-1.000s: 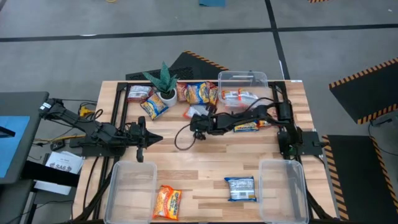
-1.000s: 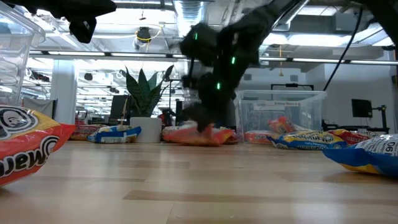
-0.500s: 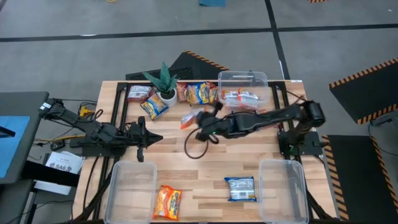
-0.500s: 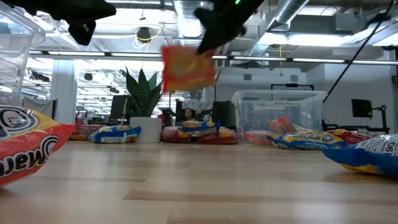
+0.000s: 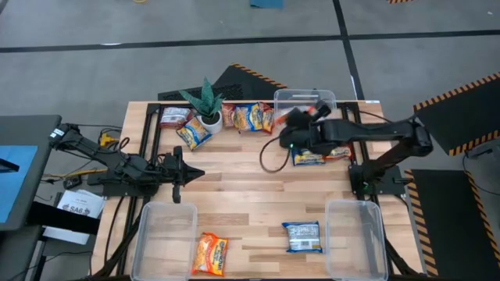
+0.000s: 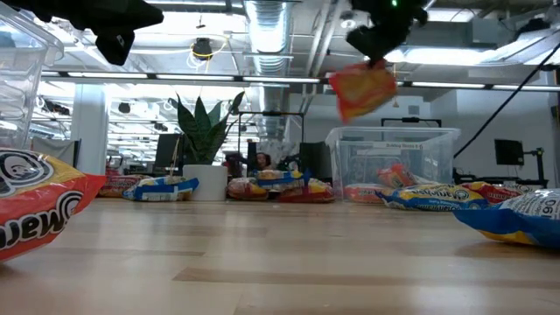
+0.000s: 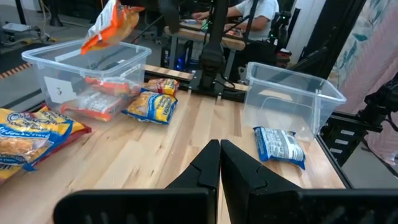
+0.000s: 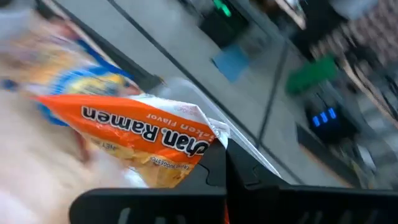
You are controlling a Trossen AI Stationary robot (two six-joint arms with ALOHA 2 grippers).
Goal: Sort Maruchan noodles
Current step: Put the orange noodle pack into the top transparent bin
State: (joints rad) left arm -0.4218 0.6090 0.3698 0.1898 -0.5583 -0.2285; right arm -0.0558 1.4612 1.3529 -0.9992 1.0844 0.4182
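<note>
An orange Maruchan noodles packet [image 6: 361, 90] hangs high above the table beside the far clear bin [image 5: 305, 97], with my right gripper [image 6: 378, 54] shut on it. Several more packets [image 5: 250, 117] lie flat along the far edge. A blue-yellow one [image 5: 308, 158] lies under the right arm. An orange packet [image 5: 209, 254] and a blue one [image 5: 302, 236] lie near the front edge. My left gripper [image 5: 199, 173] waits shut and level at the left, holding nothing. My right gripper pinches the orange packet by its crimped end [image 8: 210, 138], near a corner, between its two fingers. The fingers slant down from the table's right side. The packet hangs tilted below them [image 7: 112, 25], lifted well clear of the table.
The far bin holds red-white packets [image 7: 93, 106]. Two clear bins stand at the front left [image 5: 166, 234] and front right [image 5: 355, 238]. A green plant in a white pot [image 5: 207, 105] stands at the far left among packets. Bare wood lies mid-table.
My right gripper has taken the orange packet off the table by the far pile and lifted it clear. It has swung up and toward the table's right, to the far bin, turning as it went. The packet now hangs high, where before it lay flat.
</note>
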